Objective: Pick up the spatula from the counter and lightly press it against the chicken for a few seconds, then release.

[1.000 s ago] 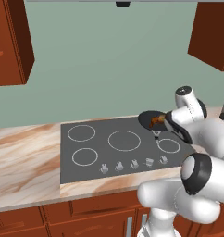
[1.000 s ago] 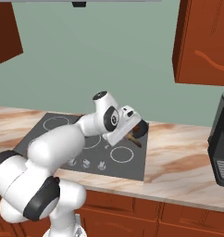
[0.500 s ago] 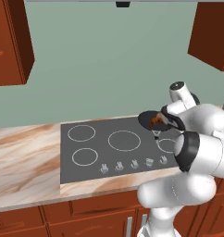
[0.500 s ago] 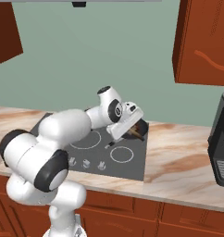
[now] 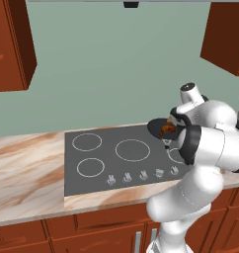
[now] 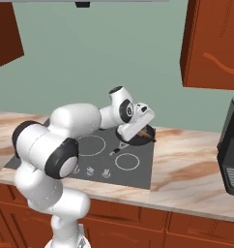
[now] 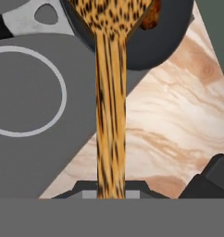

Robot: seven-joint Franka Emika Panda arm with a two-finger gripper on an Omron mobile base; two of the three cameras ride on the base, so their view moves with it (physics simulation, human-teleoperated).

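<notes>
While the gripper is clamped on the wooden spatula, whose speckled handle runs straight up the middle of the hand view, we judge the pressing step to be the one in hand. The blade reaches the top of that frame, over the black frying pan, and the chicken piece, a dark brown lump, peeks out at the blade's right edge in the upper right. Whether the blade already rests on the meat we cannot tell. In the left base view the frying pan sits at the right edge of the grey cooktop, right of centre, with the chicken piece an orange-brown spot inside it. To do this well, we would shift the blade slightly toward the chicken piece so that the meat lies under the flat of the wood, not at its rim, then lower slowly and stop at first contact. A light, steady load matters: too much could skid the frying pan or squeeze the piece out sideways. The hold must be firm enough that the handle does not pivot.
</notes>
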